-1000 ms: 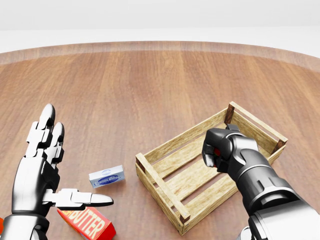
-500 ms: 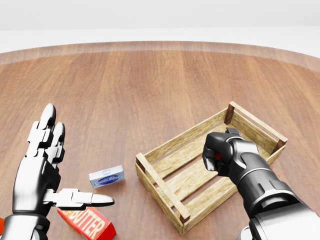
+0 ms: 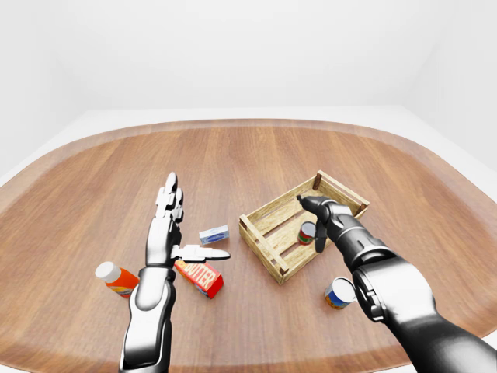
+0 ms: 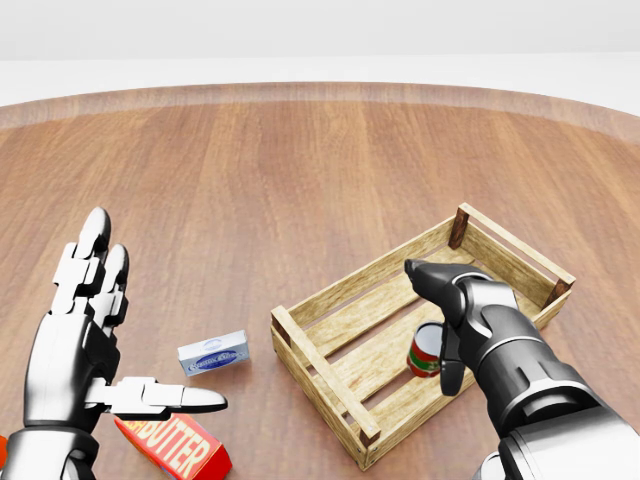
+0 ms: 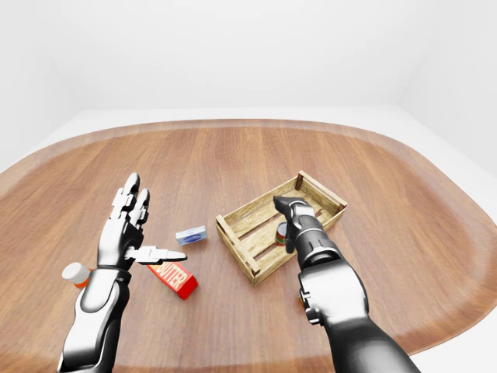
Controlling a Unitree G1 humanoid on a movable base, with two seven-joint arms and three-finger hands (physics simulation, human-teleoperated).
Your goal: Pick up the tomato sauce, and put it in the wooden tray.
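Brown wooden table [image 4: 300,180] carries the wooden tray [image 4: 330,385]. Inside the tray, toward its lower right wall in the head view, the tomato sauce can [image 4: 426,352] stands upright, long axis vertical. The right hand [image 4: 450,315] hovers just above it, fingers spread wide, gripping nothing. Left of the tray, the left hand [image 4: 85,330] hangs open, well apart. Lifting the right hand straight up looks safest.
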